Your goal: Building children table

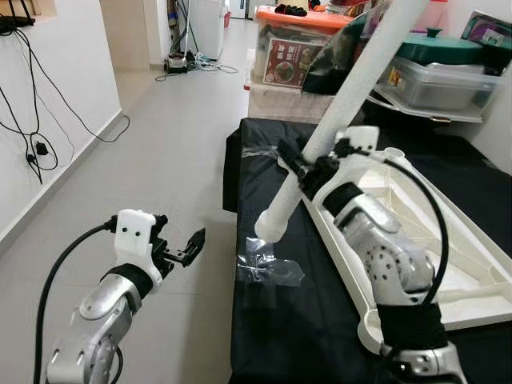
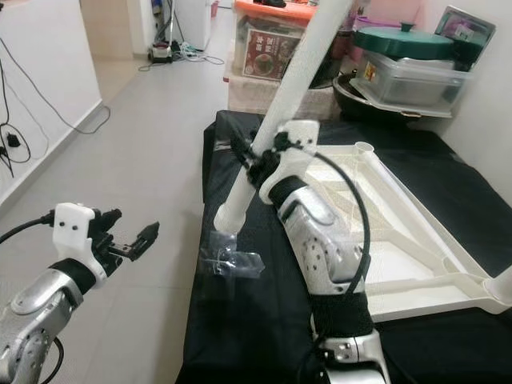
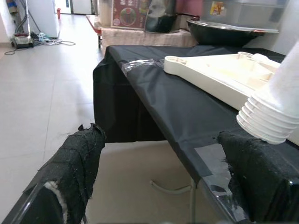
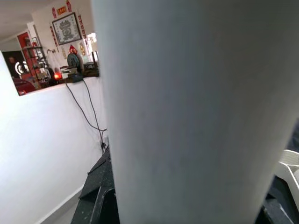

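The right gripper (image 1: 308, 170) is clamped around a long white table leg (image 1: 344, 112), held at a slant above the black-covered table (image 1: 320, 320) — its ribbed lower end hangs just over the cloth, close to some crumpled clear tape. Beside it lies the upturned cream tabletop (image 1: 448, 240). Off the table's edge, over the floor, the left gripper (image 1: 188, 248) hovers with fingers spread, holding nothing.

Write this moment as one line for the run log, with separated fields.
right claw: shut on white table leg, tilted | left claw: open, over floor | tabletop: upside down on black cloth
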`<state>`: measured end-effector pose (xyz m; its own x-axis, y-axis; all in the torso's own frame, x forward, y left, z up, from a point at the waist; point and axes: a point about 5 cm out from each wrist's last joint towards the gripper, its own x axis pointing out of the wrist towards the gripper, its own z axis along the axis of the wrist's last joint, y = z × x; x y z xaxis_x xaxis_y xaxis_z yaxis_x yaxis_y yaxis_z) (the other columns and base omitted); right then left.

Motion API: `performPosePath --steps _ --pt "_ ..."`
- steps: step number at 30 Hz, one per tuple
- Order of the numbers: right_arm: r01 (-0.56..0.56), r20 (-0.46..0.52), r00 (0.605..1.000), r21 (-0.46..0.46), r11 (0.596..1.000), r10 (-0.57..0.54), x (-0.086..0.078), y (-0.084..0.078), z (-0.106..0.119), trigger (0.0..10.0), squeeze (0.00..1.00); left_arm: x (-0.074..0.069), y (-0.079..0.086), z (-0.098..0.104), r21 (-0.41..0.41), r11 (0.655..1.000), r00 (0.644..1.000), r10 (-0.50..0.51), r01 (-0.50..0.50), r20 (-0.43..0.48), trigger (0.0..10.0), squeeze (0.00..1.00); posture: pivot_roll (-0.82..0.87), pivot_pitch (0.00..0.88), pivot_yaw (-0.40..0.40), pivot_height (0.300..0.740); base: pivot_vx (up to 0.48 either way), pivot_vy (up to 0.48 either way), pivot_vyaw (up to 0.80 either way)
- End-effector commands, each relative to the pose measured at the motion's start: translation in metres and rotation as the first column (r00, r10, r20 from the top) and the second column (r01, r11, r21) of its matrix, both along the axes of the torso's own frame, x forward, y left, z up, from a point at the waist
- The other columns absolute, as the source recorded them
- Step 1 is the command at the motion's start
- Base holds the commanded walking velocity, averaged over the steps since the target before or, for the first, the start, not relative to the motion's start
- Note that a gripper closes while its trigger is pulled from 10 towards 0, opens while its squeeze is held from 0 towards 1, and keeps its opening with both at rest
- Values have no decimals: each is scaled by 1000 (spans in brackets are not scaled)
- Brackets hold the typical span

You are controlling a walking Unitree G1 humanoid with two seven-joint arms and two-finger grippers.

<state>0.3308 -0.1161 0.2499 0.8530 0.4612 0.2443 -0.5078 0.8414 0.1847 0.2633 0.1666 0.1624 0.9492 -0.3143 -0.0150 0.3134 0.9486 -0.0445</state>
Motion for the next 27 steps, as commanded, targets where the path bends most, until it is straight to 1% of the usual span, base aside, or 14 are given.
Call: performPosePath --steps 1,5,7,8,9,10,11,13,14,18,20,27 --pt "-29 17 999 13 999 29 -6 2 0 10000 0 -2 -3 -6 3 1000 1000 -9 9 -16 10000 0 87 0 -106 740 0 0 -594" --pt "-63 14 998 32 998 62 -12 3 -3 10000 0 -3 -5 -8 -15 1000 1000 -15 15 -19 10000 0 80 0 -101 740 0 0 -734" --pt "-91 45 995 40 995 89 -17 3 0 10000 0 -3 -7 -8 -11 1000 1000 -18 18 -7 10000 0 78 0 -100 740 0 0 -666" --pt "-91 45 995 40 995 89 -17 3 0 10000 0 -3 -7 -8 -11 1000 1000 -18 18 -7 10000 0 78 0 -100 740 0 0 -550" --pt "-117 76 990 29 993 114 -21 5 2 10000 0 -3 -8 -5 3 1000 1000 -23 23 20 10000 0 78 0 -100 740 0 0 0" --pt "-117 76 990 29 993 114 -21 5 2 10000 0 -3 -8 -5 3 1000 1000 -23 23 20 10000 0 78 0 -100 740 0 0 0" --pt "-134 84 988 15 991 132 -23 8 1 10000 0 -3 -9 -6 28 999 999 -32 32 23 10000 0 73 0 -96 740 0 0 0" --pt "-134 84 988 15 991 132 -23 8 1 10000 0 -3 -9 -6 28 999 999 -32 32 23 10000 0 73 0 -96 740 0 0 0" --pt "-147 86 985 3 989 146 -25 11 -1 10000 0 -4 -10 -6 41 998 999 -43 42 26 10000 0 75 0 -96 740 0 0 0" --pt "-165 83 983 -2 986 164 -27 17 -3 10000 0 -6 -12 -6 43 998 998 -52 51 31 10000 0 79 0 -99 740 0 -312 0" --pt "-165 81 983 0 986 165 -27 17 -4 10000 0 -6 -12 -6 42 998 998 -52 51 30 10000 0 80 0 -100 740 0 -272 0" --pt "-156 79 985 7 988 155 -26 15 -4 10000 0 -7 -15 -6 35 998 998 -58 57 38 10000 0 82 0 -100 740 0 -480 0"
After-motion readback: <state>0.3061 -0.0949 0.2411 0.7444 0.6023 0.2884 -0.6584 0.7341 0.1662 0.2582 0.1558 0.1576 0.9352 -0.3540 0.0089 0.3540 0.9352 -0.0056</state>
